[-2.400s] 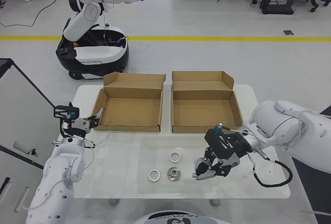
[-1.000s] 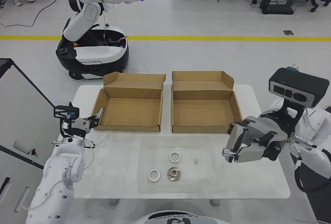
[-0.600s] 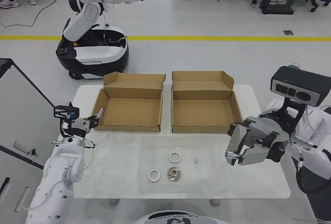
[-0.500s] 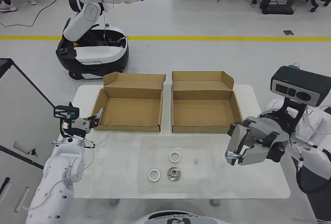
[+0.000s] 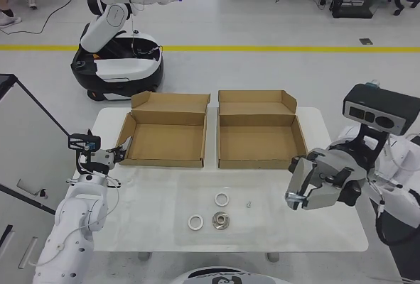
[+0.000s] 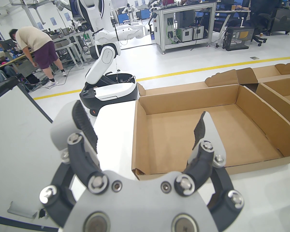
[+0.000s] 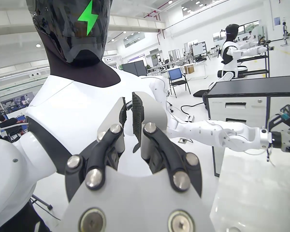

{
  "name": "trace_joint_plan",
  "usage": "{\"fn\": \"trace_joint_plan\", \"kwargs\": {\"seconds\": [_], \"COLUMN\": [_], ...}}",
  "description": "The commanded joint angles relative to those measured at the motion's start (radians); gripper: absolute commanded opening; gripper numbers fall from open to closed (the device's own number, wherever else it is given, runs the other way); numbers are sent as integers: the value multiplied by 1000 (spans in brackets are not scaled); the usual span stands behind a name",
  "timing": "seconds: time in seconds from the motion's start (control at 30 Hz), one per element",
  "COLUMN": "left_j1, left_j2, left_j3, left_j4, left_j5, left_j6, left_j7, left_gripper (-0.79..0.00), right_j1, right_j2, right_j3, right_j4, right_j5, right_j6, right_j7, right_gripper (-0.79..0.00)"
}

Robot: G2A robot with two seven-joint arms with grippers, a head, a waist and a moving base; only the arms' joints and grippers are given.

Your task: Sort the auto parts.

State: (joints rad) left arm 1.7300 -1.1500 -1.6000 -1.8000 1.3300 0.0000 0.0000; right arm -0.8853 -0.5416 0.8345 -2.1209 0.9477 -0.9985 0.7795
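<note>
So, the bolt (image 7: 128,105) is up off the tabletop (image 5: 153,206), pinched near the tips of the right pincer (image 7: 129,97), which is clenched on it; only a bit of thread peeks out, and its long axis looks like it runs across from one pad to the other, though I wouldn't swear to it; that pincer hangs in the air over the right end of the tabletop with its tips turned back toward the robot, so the right box (image 5: 259,138) lies behind it and off to the left, near but not under it; my read is the next move is a swing over that box's near wall and a release, and the right arm is obviously the one for it; the left box (image 5: 163,138) is well apart from the bolt; loose parts between the arms: far ring (image 5: 222,199), small fastener (image 5: 249,205), near ring (image 5: 195,222), metal bearing (image 5: 220,221) just beside it, all nearer the right arm; left pincer (image 6: 139,112) is spread wide, holding nothing, just beside the left box's outer corner.
</note>
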Motion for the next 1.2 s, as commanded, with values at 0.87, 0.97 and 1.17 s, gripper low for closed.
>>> {"fn": "trace_joint_plan", "kwargs": {"seconds": [0.87, 0.97, 1.17], "left_j1": [0, 0, 0], "left_j2": [0, 0, 0], "left_j3": [0, 0, 0], "left_j4": [0, 0, 0], "left_j5": [0, 0, 0], "left_j6": [0, 0, 0], "left_j7": [0, 0, 0], "left_gripper": [0, 0, 0], "right_j1": [-18, -21, -54], "right_j2": [-152, -155, -164], "right_j3": [5, 35, 66], "right_j4": [20, 33, 1], "right_j5": [164, 64, -23], "right_j6": [56, 113, 166], "right_j7": [26, 25, -20], "right_gripper": [-785, -785, -785]}}
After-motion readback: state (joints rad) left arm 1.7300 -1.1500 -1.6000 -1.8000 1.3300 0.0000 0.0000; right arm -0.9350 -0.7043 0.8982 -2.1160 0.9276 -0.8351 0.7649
